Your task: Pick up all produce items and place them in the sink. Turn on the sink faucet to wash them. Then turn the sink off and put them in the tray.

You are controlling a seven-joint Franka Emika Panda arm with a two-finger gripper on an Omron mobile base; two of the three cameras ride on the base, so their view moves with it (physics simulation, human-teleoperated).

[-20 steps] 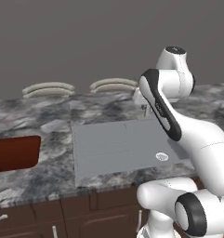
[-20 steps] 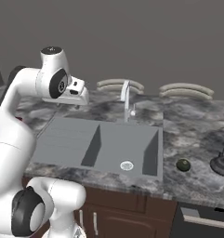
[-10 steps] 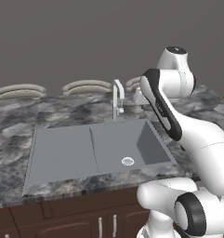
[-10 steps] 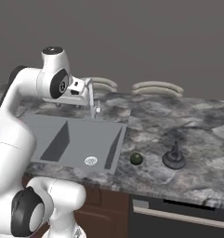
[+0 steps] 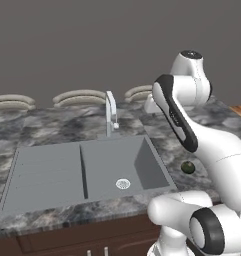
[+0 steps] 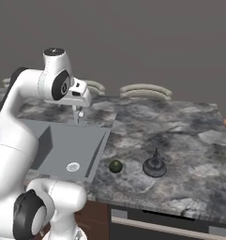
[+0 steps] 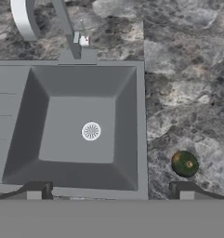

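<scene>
Driving rightward, the base has brought the produce item (image 7: 185, 163) into sight. Wide open and empty, the hand (image 7: 110, 190) hovers over the sink (image 7: 140, 121); the item lies on the table (image 7: 187, 83), just beside the basin's right rim.

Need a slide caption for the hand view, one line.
Open tool looks down on the empty sink, produce on the counter just right of it.
</scene>
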